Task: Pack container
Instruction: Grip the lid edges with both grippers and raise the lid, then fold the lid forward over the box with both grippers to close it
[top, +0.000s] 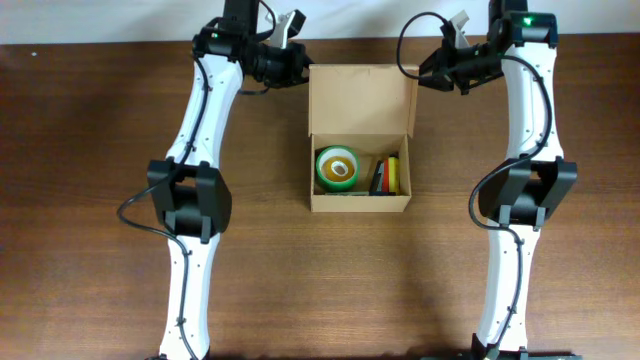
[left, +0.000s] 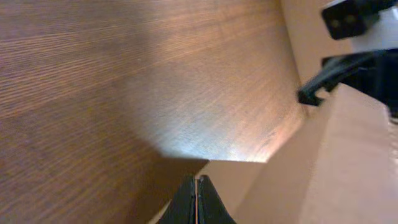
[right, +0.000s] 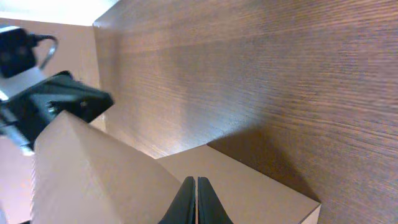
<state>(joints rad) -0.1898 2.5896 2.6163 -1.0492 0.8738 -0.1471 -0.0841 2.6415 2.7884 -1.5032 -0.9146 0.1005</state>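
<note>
Your box (top: 360, 204) is light, its flap (top: 360, 98) bendy; pinch the flap's far corners. Left claw (left: 196, 200) and right claw (right: 196, 200) are both squeezed narrow.

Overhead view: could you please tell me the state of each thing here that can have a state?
container: open, packed in part.
flap lid: folded back, away from the opening.
green tape roll: lying flat inside the container, on the left.
yellow tape roll: standing on edge inside, on the right.
left gripper: shut, holding nothing.
right gripper: shut, holding nothing.
</note>
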